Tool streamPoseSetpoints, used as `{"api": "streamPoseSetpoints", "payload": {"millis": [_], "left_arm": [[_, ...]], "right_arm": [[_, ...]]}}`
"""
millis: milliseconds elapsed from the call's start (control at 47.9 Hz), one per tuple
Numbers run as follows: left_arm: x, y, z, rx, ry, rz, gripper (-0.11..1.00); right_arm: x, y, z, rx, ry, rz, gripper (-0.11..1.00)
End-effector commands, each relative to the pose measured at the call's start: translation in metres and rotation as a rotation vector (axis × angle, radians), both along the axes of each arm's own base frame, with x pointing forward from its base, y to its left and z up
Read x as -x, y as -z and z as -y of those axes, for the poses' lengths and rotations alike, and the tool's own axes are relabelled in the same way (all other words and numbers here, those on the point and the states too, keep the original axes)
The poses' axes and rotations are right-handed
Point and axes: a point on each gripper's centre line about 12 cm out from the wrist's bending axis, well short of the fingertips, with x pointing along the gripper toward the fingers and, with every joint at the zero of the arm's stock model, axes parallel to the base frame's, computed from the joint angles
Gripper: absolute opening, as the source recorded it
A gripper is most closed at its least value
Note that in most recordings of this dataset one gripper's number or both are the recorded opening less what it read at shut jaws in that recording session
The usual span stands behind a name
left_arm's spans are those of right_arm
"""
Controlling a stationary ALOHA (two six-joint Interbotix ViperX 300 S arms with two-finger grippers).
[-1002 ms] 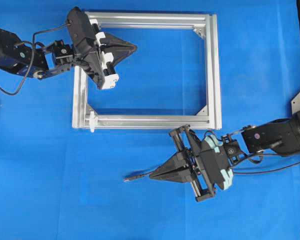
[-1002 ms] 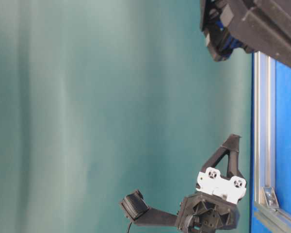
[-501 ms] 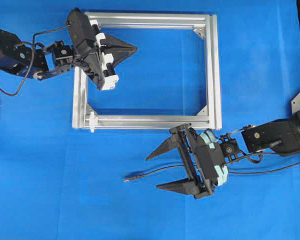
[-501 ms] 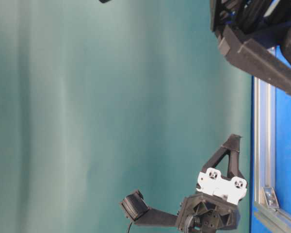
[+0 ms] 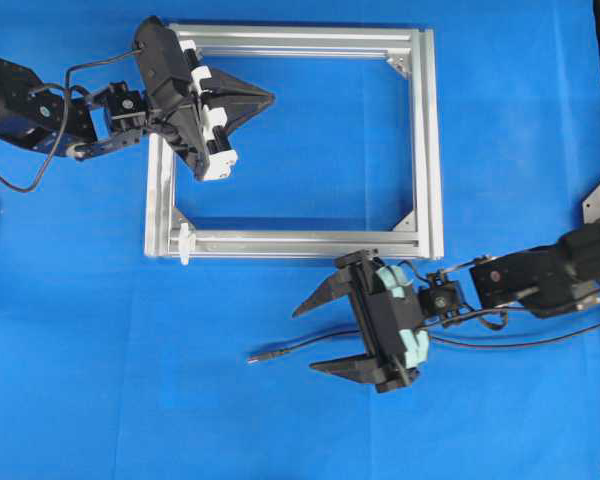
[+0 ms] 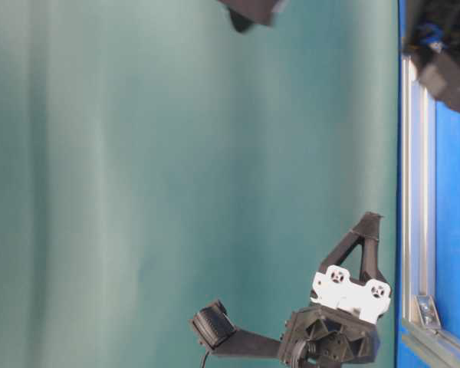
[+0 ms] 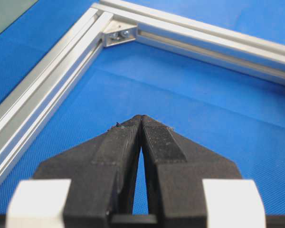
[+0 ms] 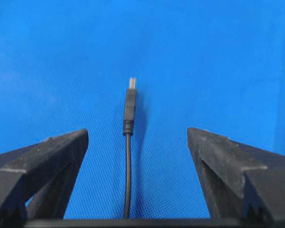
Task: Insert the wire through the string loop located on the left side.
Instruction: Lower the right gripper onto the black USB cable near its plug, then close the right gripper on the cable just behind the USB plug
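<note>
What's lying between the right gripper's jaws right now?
The wire runs up the middle between the open jaws of the right gripper, untouched, its plug just beyond them on the blue mat; clearest in the right wrist view.

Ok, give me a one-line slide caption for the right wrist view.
Open right gripper straddles the wire, its plug lying ahead on the blue mat, not grasped.

A blue mat [image 5: 280,420] covers the table under even light, against a plain teal-green wall [image 6: 138,184].
</note>
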Motion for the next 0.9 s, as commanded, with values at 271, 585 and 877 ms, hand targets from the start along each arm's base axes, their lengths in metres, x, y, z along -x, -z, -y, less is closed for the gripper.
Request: {"api": "streamPoseSetpoints", "payload": {"millis": [271, 585, 877], "left_arm": [[-0.001, -0.015, 0.001, -0.014, 0.004, 0.042, 0.0], [0.0, -0.014, 0.001, -0.013, 0.004, 0.038, 0.0], [0.001, -0.015, 0.001, -0.013, 0.004, 0.039, 0.0]], "right_arm": [[-0.013, 0.012, -0.001, -0.016, 0.031, -0.009, 0.9], [-0.014, 0.014, 0.0, -0.017, 0.037, -0.014, 0.82], [-0.014, 0.014, -0.002, -0.001, 0.016, -0.008, 0.25]]}}
